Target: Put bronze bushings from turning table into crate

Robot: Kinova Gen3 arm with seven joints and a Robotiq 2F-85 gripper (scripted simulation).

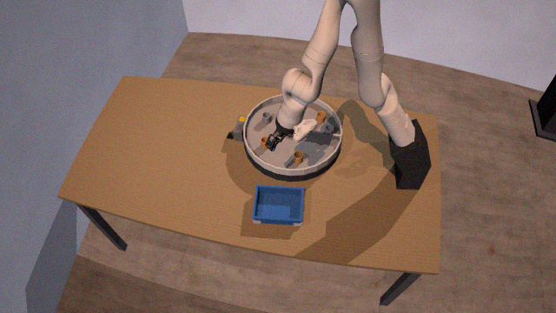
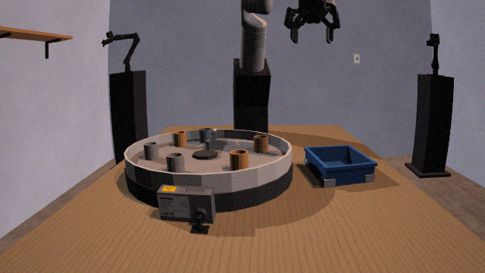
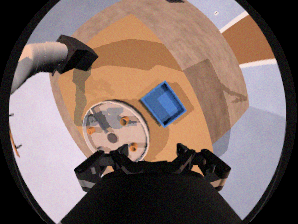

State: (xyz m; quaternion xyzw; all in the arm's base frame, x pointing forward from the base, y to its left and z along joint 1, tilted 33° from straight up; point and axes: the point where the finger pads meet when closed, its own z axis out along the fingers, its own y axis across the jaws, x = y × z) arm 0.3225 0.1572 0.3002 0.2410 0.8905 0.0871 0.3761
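The round grey turning table (image 2: 208, 171) carries three bronze bushings (image 2: 239, 159) (image 2: 261, 143) (image 2: 179, 139) and three steel bushings (image 2: 175, 161) (image 2: 151, 150) (image 2: 205, 134), all upright. The blue crate (image 2: 339, 164) stands on the table to its right and looks empty. My gripper (image 2: 311, 34) is open and empty, high in the air above the turning table's right side. In the top view the gripper (image 1: 273, 143) overlaps the turning table (image 1: 291, 139) next to a bronze bushing (image 1: 264, 141); the crate (image 1: 278, 204) lies in front. The wrist view shows the turning table (image 3: 113, 131) and the crate (image 3: 164, 103) far below.
A small grey control box (image 2: 186, 202) with a yellow label sits against the turning table's near rim. The arm's dark base pedestal (image 2: 251, 98) stands behind the turning table. Dark stands with small robot arms are on the floor around the table.
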